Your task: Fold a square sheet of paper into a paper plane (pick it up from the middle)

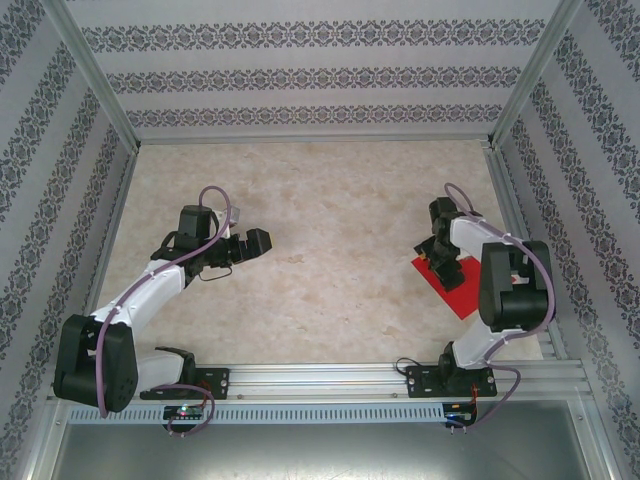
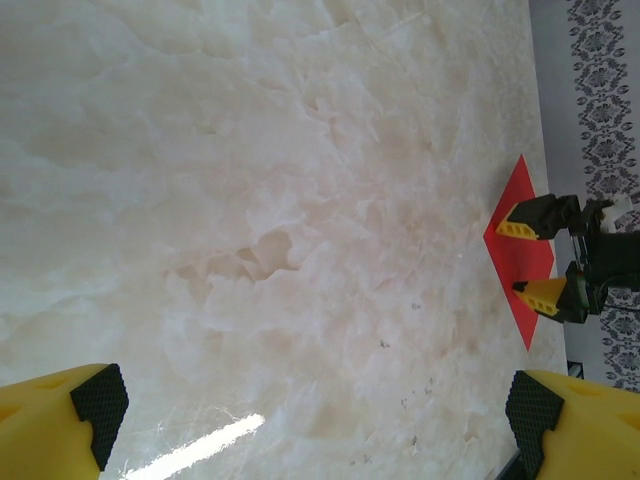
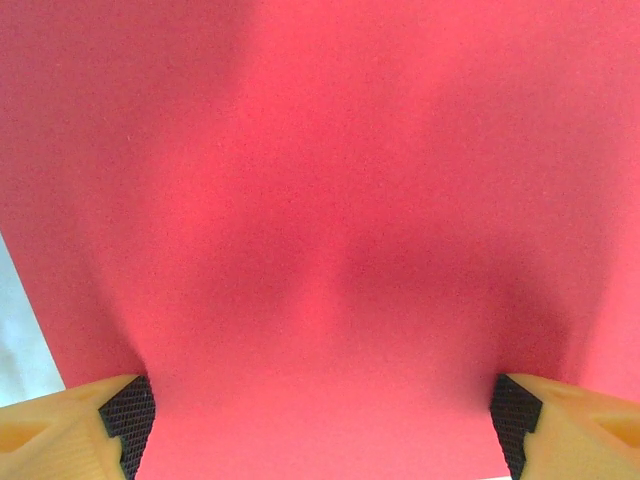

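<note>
Paper (image 1: pixel 462 293) lies at the right edge of the tabletop (image 1: pixel 320 200); right gripper (image 3: pixel 320 425) jaws wide over it, we should pinch its middle gently. Left gripper (image 1: pixel 258 241) gapes empty.

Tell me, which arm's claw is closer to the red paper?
Right. The right gripper is open directly over the red paper, fingers spread across it. The left gripper is open over bare table, far across from it.

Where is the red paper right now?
The thin, bright red square sheet of paper lies on the right side of the pale marbled table in the top view, directly under the open right gripper.
</note>
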Robot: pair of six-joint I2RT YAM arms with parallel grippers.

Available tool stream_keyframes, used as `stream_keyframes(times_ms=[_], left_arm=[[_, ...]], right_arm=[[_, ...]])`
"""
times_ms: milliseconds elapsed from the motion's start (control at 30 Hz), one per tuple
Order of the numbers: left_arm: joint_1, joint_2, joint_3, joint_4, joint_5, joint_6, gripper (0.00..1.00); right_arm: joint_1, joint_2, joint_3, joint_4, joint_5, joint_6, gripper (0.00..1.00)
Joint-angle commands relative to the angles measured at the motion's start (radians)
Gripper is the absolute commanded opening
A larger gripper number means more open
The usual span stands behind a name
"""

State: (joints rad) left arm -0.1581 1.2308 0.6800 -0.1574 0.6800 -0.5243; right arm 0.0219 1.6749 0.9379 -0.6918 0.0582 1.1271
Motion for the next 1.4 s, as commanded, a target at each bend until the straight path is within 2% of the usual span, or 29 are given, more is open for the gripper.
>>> stream_keyframes(times_ms=[0, 200, 467, 633, 767, 1000, 1200, 1367], left_arm=[[-0.011, -0.034, -0.004, -0.039, -0.003, 0.030, 1.00], [-0.012, -0.053, -0.014, -0.050, -0.020, 0.030, 1.00], [-0.011, -0.073, 0.028, -0.140, -0.063, 0.055, 1.00], [-0.011, -0.118, 0.048, -0.222, -0.135, 0.062, 1.00], [-0.008, -0.174, 0.041, -0.316, -0.235, 0.071, 1.00], [-0.004, -0.278, -0.004, -0.383, -0.276, 0.047, 1.00], [0.000, -0.334, -0.019, -0.415, -0.286, 0.041, 1.00], [0.000, -0.336, -0.036, -0.400, -0.273, 0.027, 1.00]], right_arm=[[0.048, 0.063, 0.059, -0.039, -0.014, -0.057, 0.90], [0.147, 0.124, 0.135, -0.061, -0.012, -0.101, 0.89], [0.334, 0.198, 0.223, -0.037, -0.033, -0.142, 0.88], [0.479, 0.279, 0.320, -0.064, -0.020, -0.182, 0.87], [0.582, 0.320, 0.388, -0.068, -0.037, -0.220, 0.87], [0.738, 0.349, 0.447, -0.081, -0.057, -0.256, 0.86], [0.829, 0.345, 0.464, -0.107, -0.055, -0.290, 0.85], [0.835, 0.294, 0.476, -0.111, -0.036, -0.268, 0.86]])
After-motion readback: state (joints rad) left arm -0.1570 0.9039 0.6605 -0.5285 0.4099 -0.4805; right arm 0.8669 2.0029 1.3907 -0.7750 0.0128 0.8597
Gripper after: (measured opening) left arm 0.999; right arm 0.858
